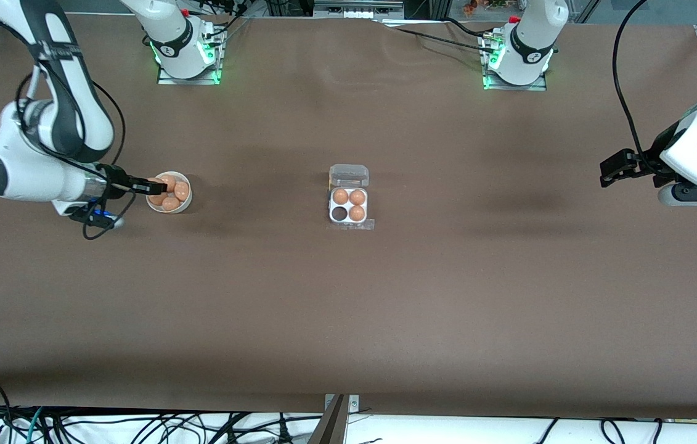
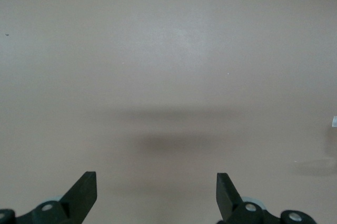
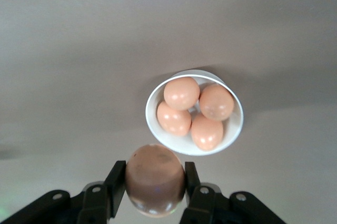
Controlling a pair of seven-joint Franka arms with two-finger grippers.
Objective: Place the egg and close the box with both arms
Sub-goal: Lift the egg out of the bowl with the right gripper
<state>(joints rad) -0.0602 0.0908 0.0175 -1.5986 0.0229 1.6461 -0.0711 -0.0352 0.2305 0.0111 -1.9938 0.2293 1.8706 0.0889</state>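
My right gripper [image 3: 155, 188] pinches the egg [image 3: 155, 179] over the bowl [image 1: 185, 204]; my left gripper [image 2: 156, 192] waits, spread, over bare table toward the left arm's end; the box [image 1: 349, 205] holds 3 eggs, its 7 o'clock cell unfilled.

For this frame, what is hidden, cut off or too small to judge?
- Left claw: the left wrist view's edge cuts off all but its open fingertips.
- Held egg: in the right wrist view, the right claw covers its sides.
- Box: in the front view, too small to tell whether its clear lid stands or lies flat.
- Bowl: the eggs hide its bottom.
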